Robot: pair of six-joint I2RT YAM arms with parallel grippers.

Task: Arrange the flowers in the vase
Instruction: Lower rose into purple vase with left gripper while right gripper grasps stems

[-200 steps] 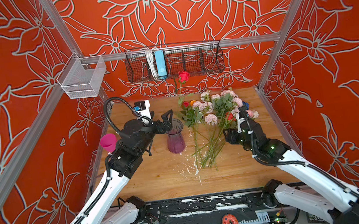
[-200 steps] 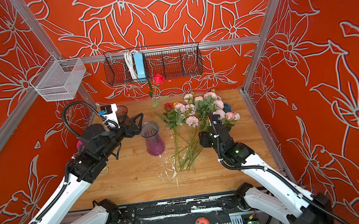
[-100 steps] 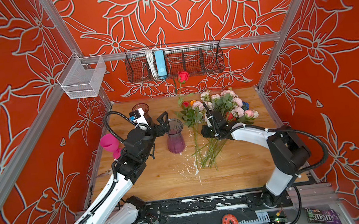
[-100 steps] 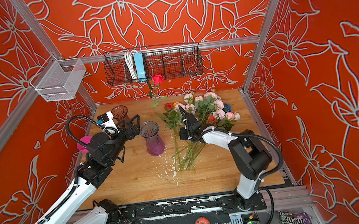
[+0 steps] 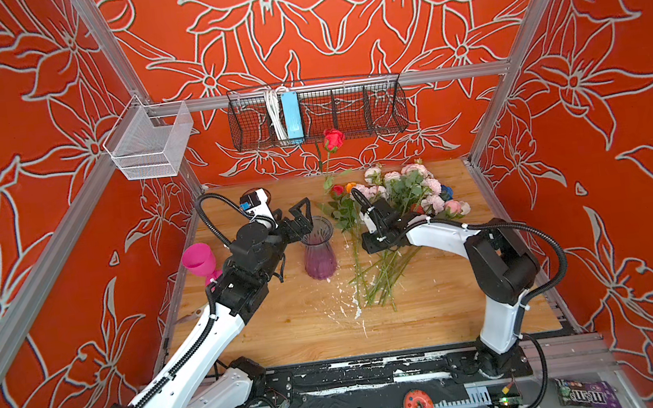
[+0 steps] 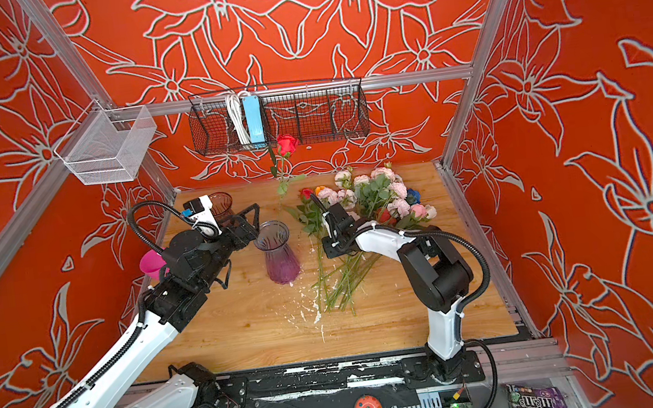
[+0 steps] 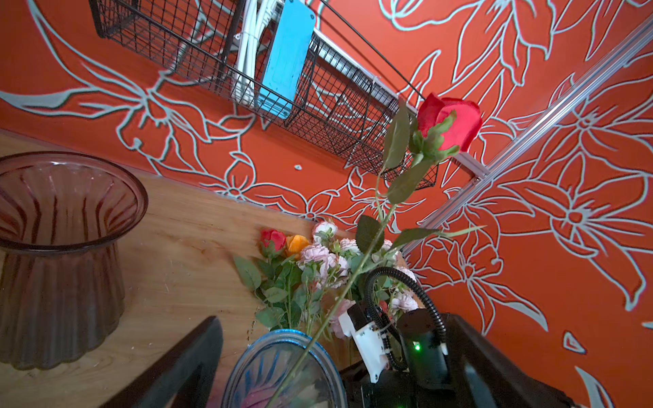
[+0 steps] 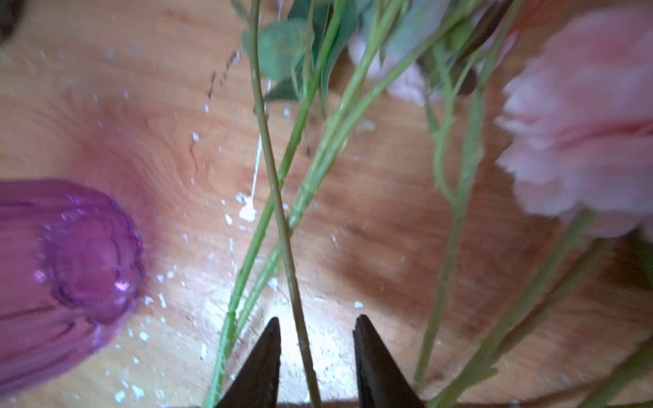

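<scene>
A purple glass vase (image 5: pixel 319 252) (image 6: pixel 279 252) (image 8: pixel 63 268) stands mid-table with one tall red rose (image 5: pixel 333 139) (image 7: pixel 447 123) in it, the stem entering its mouth (image 7: pixel 282 371). The other flowers (image 5: pixel 399 196) (image 6: pixel 374 195) (image 7: pixel 311 261) lie in a bunch to its right, blooms toward the back wall. My left gripper (image 5: pixel 304 222) (image 6: pixel 254 228) (image 7: pixel 335 381) is open, its jaws either side of the vase's rim without touching. My right gripper (image 5: pixel 368 246) (image 6: pixel 332 250) (image 8: pixel 316 328) hangs over the stems, jaws apart, one thin green stem (image 8: pixel 279 212) passing between them unpinched.
A brown glass vase (image 6: pixel 221 204) (image 7: pixel 60 254) stands at the back left and a pink goblet (image 5: pixel 199 261) at the left table edge. A black wire basket (image 5: pixel 316 110) and a white mesh basket (image 5: pixel 148 143) hang on the walls. White flecks (image 5: pixel 353 310) dot the wood.
My right arm swung left and folded, bringing its gripper down over the stems, and its jaws narrowed. The left arm shifted slightly by the vase and stayed open.
</scene>
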